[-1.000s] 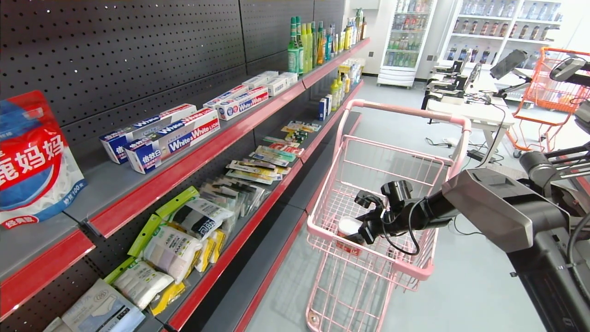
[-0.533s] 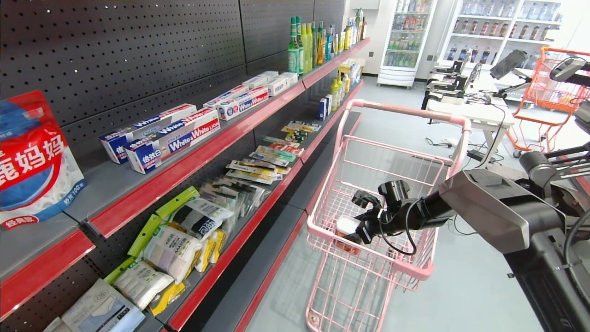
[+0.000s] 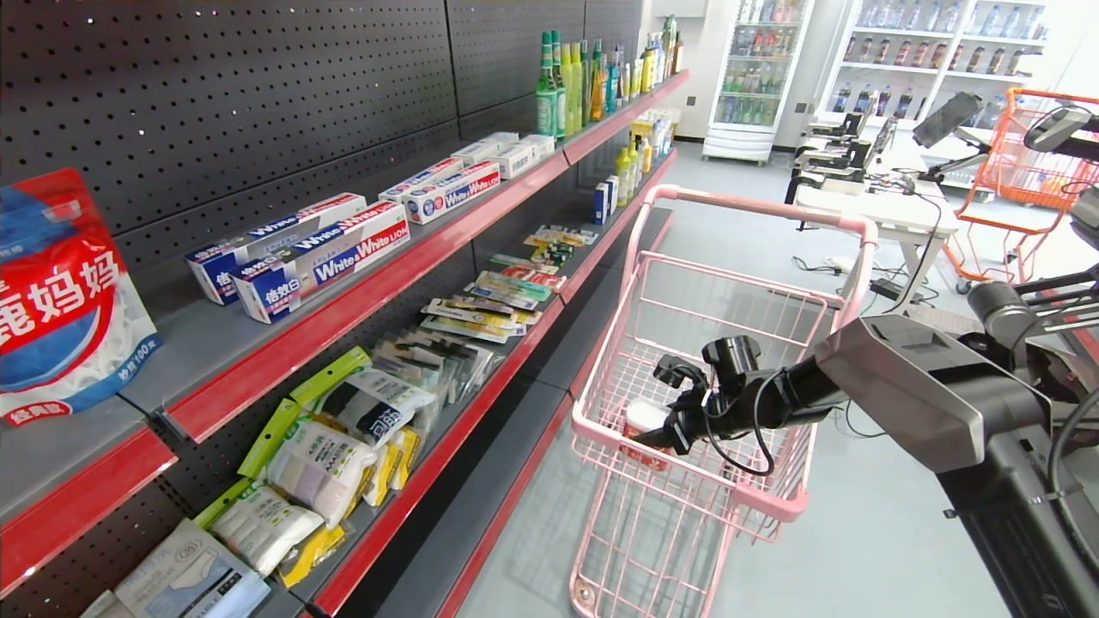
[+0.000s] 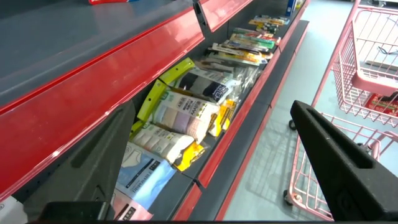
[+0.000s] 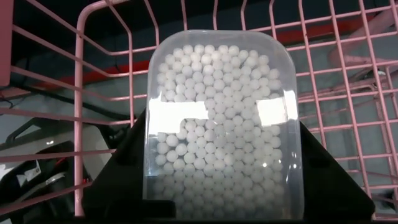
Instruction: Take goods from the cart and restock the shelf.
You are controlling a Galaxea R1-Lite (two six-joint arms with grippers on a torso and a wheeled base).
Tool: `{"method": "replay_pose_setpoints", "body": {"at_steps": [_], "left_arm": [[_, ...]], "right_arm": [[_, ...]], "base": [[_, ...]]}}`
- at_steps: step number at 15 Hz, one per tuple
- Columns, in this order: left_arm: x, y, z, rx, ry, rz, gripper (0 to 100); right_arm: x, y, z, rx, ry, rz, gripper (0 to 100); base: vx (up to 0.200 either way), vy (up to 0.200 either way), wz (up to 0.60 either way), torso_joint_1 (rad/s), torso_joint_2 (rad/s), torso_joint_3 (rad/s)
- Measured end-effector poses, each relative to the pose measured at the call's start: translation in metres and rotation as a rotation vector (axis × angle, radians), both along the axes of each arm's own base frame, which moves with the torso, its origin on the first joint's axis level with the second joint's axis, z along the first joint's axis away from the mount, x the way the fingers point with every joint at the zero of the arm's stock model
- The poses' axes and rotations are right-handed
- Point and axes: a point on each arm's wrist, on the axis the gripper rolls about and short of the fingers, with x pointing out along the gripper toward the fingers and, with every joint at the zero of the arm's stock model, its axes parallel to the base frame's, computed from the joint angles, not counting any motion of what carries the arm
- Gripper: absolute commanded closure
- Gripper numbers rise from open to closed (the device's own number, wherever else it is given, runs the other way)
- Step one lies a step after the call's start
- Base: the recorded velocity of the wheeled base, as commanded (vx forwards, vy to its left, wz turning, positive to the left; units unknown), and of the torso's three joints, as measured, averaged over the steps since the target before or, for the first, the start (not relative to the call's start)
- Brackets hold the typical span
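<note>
You are on the picking-up step. Your right gripper (image 3: 659,436) is down inside the pink cart (image 3: 755,206). It is in the basket's corner on the shelf side, the end far from the handle. The clear tub (image 5: 224,124) is there too, full of little white tips. It has not been lifted above the cart's rim yet.

In the right wrist view, one dark finger (image 5: 127,163) sits on each side of the tub, right against its walls. So I think the right gripper is squeezing the tub, with its jaws closed on the tub's sides.

Your left gripper (image 4: 212,109) is held by the shelf (image 3: 361,305), at about the height of the top level. Its jaws are wide apart and it holds nothing.

Next, I think you should lift the tub straight up. Go slowly, so it does not bump the pink wires or the rim. Once it is over the rim, swing it across to the shelf. The top level has a bare grey spot (image 3: 185,348) near its front edge, between the big red and blue bag (image 3: 60,296) and the toothpaste boxes (image 3: 322,257). That looks like room for it, but I can't tell where tubs like this belong.

The tub's walls look smooth, so it could slip. Keep it upright.
</note>
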Motion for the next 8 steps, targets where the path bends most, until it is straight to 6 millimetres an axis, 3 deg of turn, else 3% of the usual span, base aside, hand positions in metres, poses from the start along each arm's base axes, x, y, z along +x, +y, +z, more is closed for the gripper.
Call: {"method": "replay_pose_setpoints", "body": {"at_steps": [6, 8], "left_arm": [[0.000, 0.000, 0.000, 0.000, 0.001, 0.000, 0], [0.000, 0.000, 0.000, 0.000, 0.001, 0.000, 0]], "right_arm": [[-0.007, -0.004, -0.002, -0.018, 0.022, -0.014, 100], [-0.010, -0.009, 0.009, -0.038, 0.021, -0.050, 100]], "base": [[0.000, 0.000, 0.00, 0.000, 0.00, 0.000], [0.000, 0.000, 0.00, 0.000, 0.00, 0.000]]}}
